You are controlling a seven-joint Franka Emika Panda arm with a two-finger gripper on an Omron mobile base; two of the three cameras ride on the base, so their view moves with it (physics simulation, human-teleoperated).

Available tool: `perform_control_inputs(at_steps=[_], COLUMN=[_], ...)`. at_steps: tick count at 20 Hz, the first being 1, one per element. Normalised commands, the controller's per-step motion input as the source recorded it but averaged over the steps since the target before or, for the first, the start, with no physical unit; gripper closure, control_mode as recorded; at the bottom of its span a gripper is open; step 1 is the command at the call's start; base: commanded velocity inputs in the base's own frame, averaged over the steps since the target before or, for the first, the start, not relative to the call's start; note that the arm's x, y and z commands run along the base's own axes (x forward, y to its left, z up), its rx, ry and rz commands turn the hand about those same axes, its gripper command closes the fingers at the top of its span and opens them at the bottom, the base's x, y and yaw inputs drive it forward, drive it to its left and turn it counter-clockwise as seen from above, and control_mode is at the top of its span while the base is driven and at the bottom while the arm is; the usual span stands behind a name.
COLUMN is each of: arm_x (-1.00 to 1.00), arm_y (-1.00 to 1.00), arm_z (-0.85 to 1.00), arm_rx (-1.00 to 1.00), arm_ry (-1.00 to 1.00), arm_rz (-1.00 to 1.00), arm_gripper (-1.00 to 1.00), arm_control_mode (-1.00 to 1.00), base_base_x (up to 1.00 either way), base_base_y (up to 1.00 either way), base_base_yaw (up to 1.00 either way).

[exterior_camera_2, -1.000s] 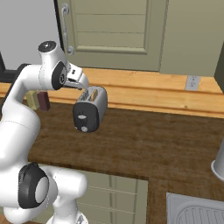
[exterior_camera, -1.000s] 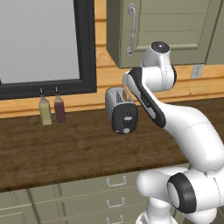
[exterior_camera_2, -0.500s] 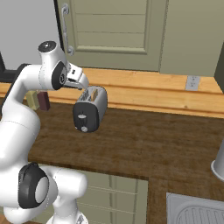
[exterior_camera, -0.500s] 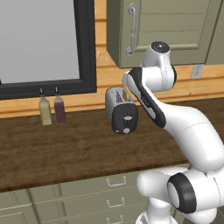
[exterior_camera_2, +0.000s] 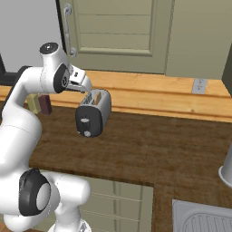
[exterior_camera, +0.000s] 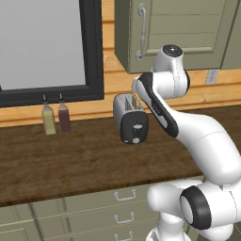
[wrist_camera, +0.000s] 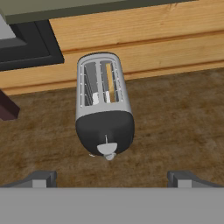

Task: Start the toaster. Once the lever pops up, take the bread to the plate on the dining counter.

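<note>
The chrome toaster [wrist_camera: 103, 94] stands on the dark wood countertop [exterior_camera: 70, 160], its black end panel and pale lever [wrist_camera: 107, 150] turned toward me. The bread [wrist_camera: 110, 83] stands on edge in one top slot, its tan crust showing. My gripper [wrist_camera: 111, 175] hovers above the toaster's front end, open wide with nothing between its fingertips [wrist_camera: 40, 177]. From the right base camera the toaster [exterior_camera_2: 93, 113] sits just below and right of my hand, with the bread [exterior_camera_2: 96, 96] poking out of its top. The toaster [exterior_camera: 131, 117] is partly hidden by my arm. The plate and dining counter are out of view.
Two bottles [exterior_camera: 48, 120] [exterior_camera: 63, 117] stand against the wall left of the toaster, under a dark-framed window [exterior_camera: 47, 47]. A green cabinet [exterior_camera_2: 113, 31] hangs overhead. A sink [exterior_camera_2: 204, 219] and a grey vessel [exterior_camera_2: 226, 167] lie at the far right.
</note>
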Motion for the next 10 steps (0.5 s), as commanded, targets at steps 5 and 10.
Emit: perform_control_inputs(at_steps=[5,10], arm_x=[0.0,0.0], arm_y=[0.0,0.0], arm_z=[0.0,-0.15], arm_rx=[0.0,0.0], arm_ry=[0.0,0.0], arm_rz=[0.0,0.0], arm_gripper=[-1.0,-1.0], arm_control_mode=[-1.0,-1.0], base_base_x=[0.0,0.0], base_base_y=[0.0,0.0], base_base_yaw=[0.0,0.0])
